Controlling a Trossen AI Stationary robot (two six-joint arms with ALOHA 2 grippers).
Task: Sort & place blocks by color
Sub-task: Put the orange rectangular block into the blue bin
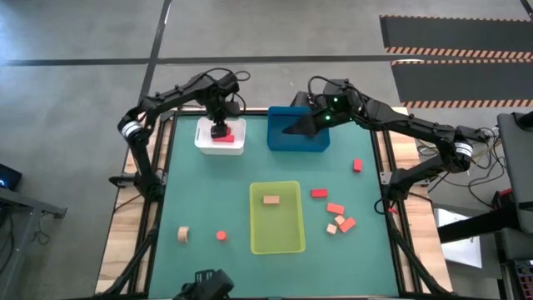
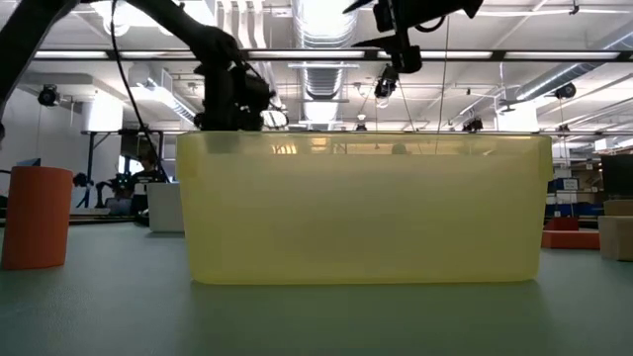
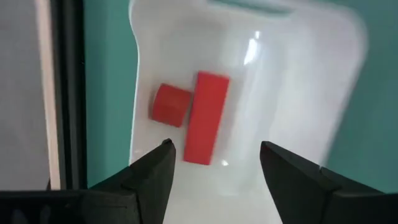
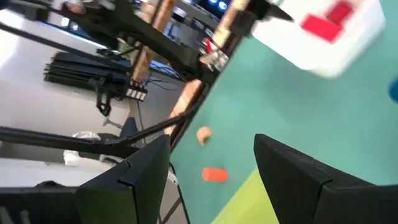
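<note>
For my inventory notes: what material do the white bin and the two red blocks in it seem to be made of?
White bin: probably glossy translucent plastic, as it shows a bright glare and soft, rounded edges. Red bar and red cylinder: flat, even matt colour, likely painted wood, though plastic is possible.

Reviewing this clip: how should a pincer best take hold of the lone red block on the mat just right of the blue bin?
Probably from straight above, closing across the narrower sides of the red block. It lies flat on open mat, clear of the blue bin and the other blocks, so both fingers have room.
</note>
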